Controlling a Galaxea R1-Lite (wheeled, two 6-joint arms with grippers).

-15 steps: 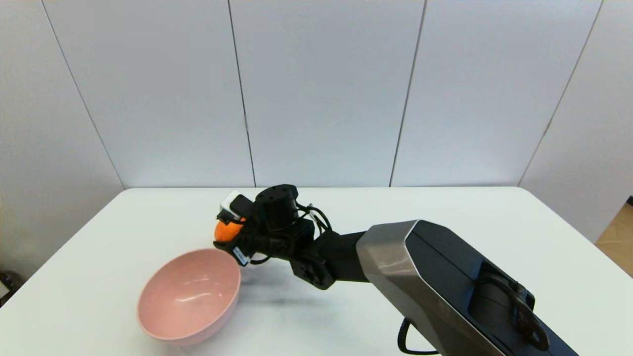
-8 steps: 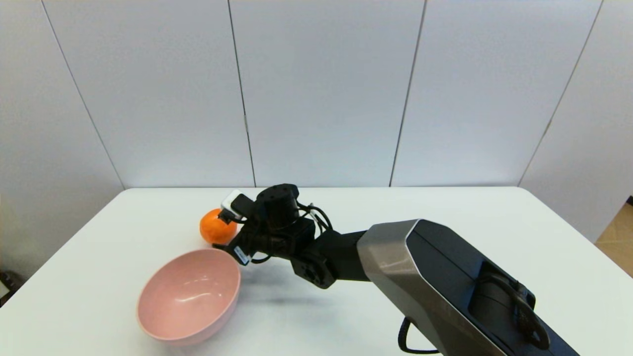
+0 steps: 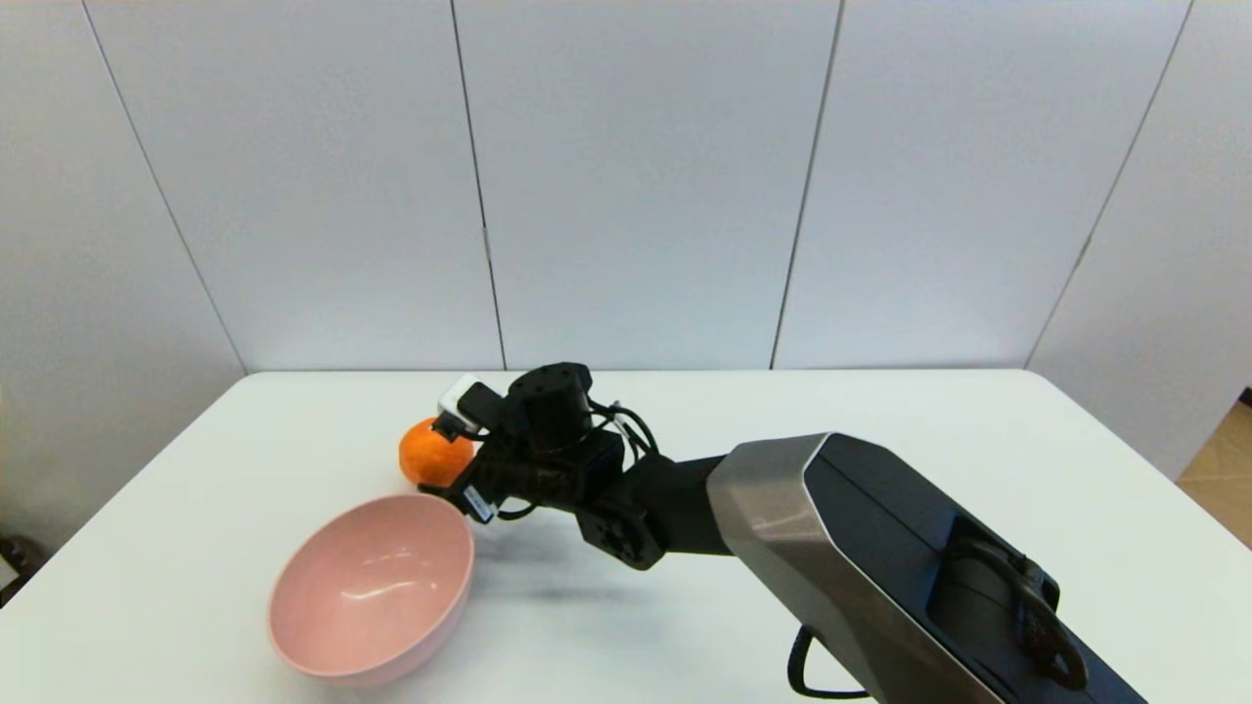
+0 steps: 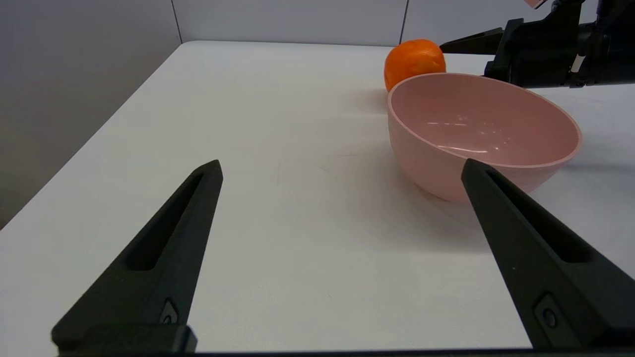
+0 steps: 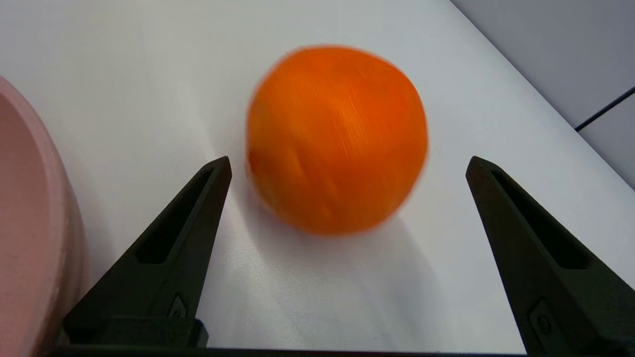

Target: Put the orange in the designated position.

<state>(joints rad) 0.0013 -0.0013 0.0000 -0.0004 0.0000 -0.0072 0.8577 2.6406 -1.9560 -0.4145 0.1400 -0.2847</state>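
The orange (image 5: 337,139) sits on the white surface (image 3: 880,411), just beyond the far rim of the pink bowl (image 3: 372,587) and outside it. The right tool (image 5: 347,168) is just to the right of it, fingers spread wide and holding nothing, the fruit lying straight ahead of the gap and a touch past the fingertips, touching neither. That is the relation that matters: a short push forward should put the orange between the fingers. It is round, so there is no long axis to line up with. The right arm is clearly the nearer one; the left tool (image 4: 342,168) hangs over the surface on the bowl's other side, well apart, also splayed and empty. The skin looks matte and slightly lumpy, likely decent grip; the bowl is smooth, glossy and deep. The orange's edges look smeared in the right wrist view, so it may be rolling.
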